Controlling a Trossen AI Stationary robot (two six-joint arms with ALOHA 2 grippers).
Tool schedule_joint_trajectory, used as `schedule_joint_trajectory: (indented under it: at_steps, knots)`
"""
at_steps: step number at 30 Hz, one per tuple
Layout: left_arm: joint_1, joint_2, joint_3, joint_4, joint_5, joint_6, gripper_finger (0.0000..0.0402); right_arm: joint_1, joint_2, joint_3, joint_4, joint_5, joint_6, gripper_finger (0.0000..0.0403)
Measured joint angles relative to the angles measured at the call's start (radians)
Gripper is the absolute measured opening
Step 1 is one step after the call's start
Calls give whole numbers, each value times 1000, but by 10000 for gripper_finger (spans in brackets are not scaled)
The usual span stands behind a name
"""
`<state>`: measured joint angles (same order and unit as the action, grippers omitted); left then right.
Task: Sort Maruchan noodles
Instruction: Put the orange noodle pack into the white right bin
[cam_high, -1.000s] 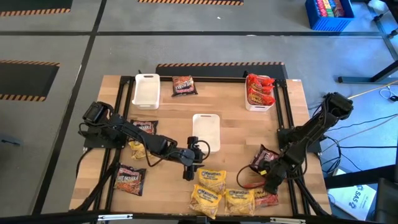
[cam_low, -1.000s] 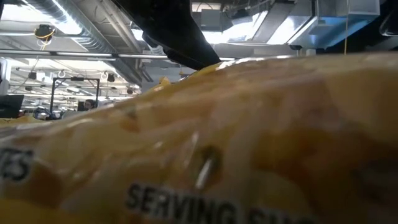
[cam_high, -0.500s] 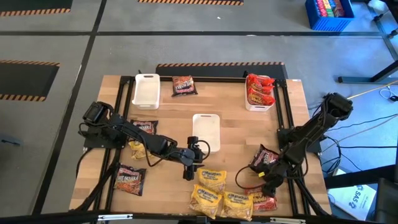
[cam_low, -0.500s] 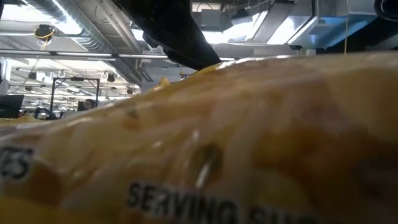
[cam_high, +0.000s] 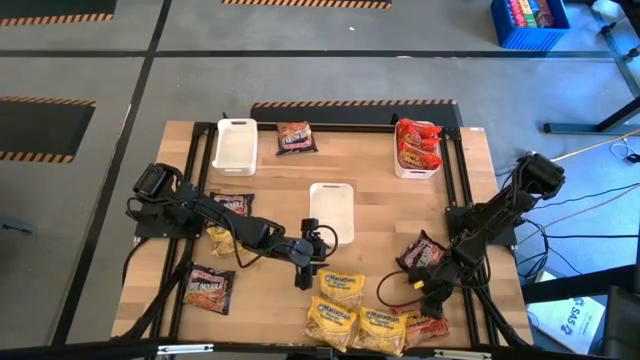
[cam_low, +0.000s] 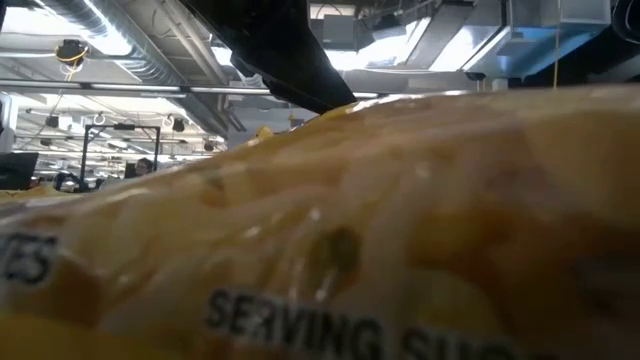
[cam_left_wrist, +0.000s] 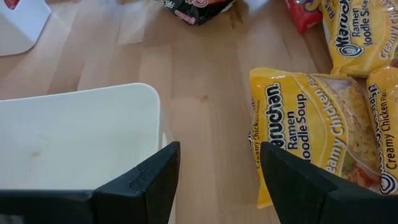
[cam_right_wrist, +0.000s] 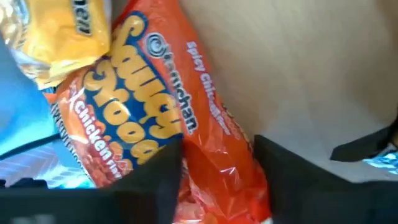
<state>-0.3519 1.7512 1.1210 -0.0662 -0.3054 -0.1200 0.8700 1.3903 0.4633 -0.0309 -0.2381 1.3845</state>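
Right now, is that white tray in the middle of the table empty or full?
Empty. From above, the middle tray shows only its bare white floor, and the left wrist view shows no packets inside it.

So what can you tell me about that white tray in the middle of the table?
The middle white tray is a plain rectangular plastic-looking bin with rounded corners and a raised rim, sitting flat on the wooden table. It holds no packets. The left claw hovers open by its near end, and a yellow noodle packet lies just beside it, not touching.
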Motion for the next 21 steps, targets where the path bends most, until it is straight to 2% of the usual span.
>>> schedule_joint_trajectory:
  at_steps: [6, 8, 15, 21]
  knots:
    - [0, 0, 0, 0, -1, 0, 216, 0, 1, -1, -12, -1, -57, 32]
    - [0, 0, 0, 0, -1, 0, 216, 0, 1, -2, -13, 1, -71, 10]
    - [0, 0, 0, 0, -1, 1, 216, 0, -11, 3, -27, 26, -132, 3]
    - [0, 0, 0, 1, -28, 1, 216, 0, -59, 48, -107, 68, -150, 2]
